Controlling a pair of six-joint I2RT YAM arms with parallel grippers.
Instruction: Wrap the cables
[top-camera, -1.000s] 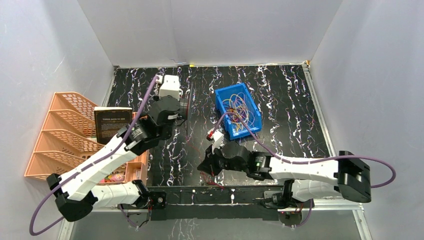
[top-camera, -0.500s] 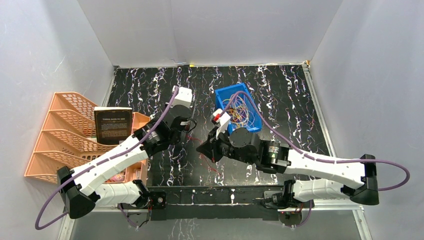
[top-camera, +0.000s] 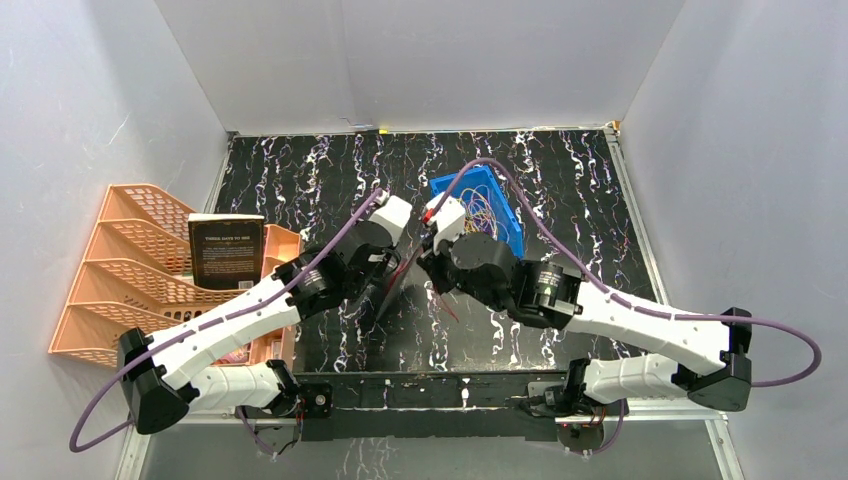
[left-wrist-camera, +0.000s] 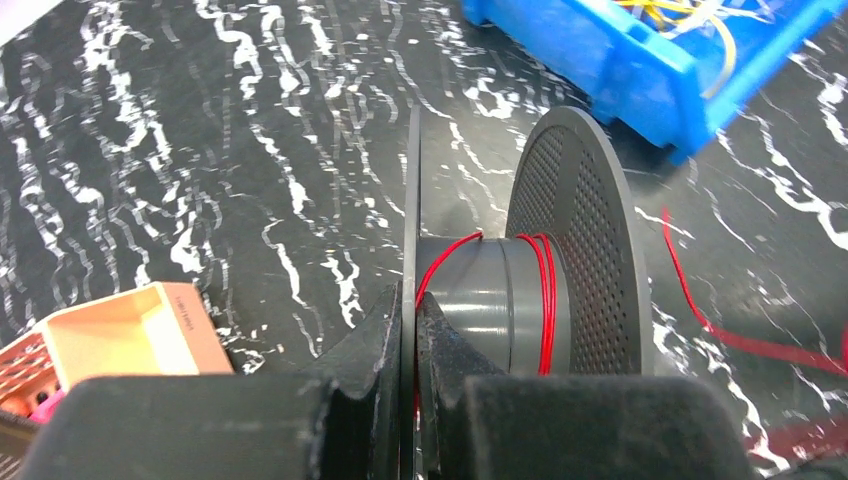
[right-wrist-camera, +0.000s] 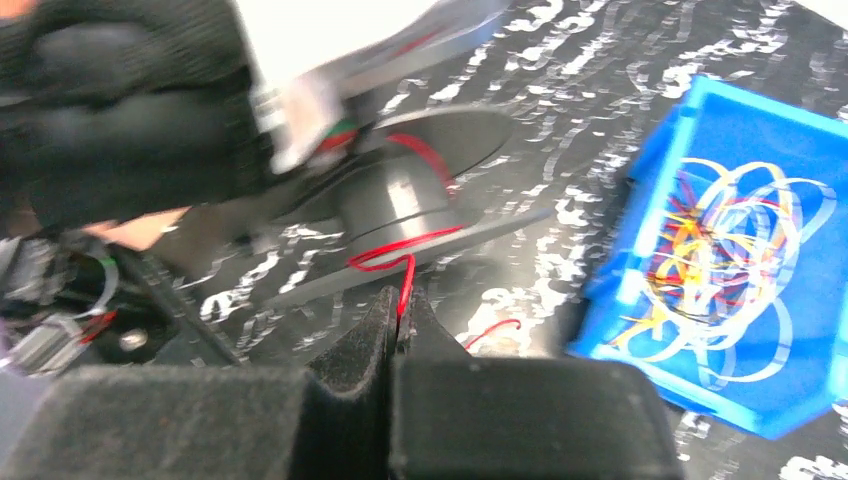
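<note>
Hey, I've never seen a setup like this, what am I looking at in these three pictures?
Two robot arms are bolted to a black marbled table. One picture looks down from above; the other two come from cameras on each wrist. The left end effector is shut on the rim of a gray spool. The right end effector pinches a thin red cable partly wound on that spool. A blue bin holds more tangled cables. An orange rack with a black book stands on the left.

L arm (top-camera: 230, 320) & R arm (top-camera: 640, 320) both reach twd centre, wrists close together; L gripper (left-wrist-camera: 412, 300) & R gripper (right-wrist-camera: 400, 300) clamped tight.
</note>
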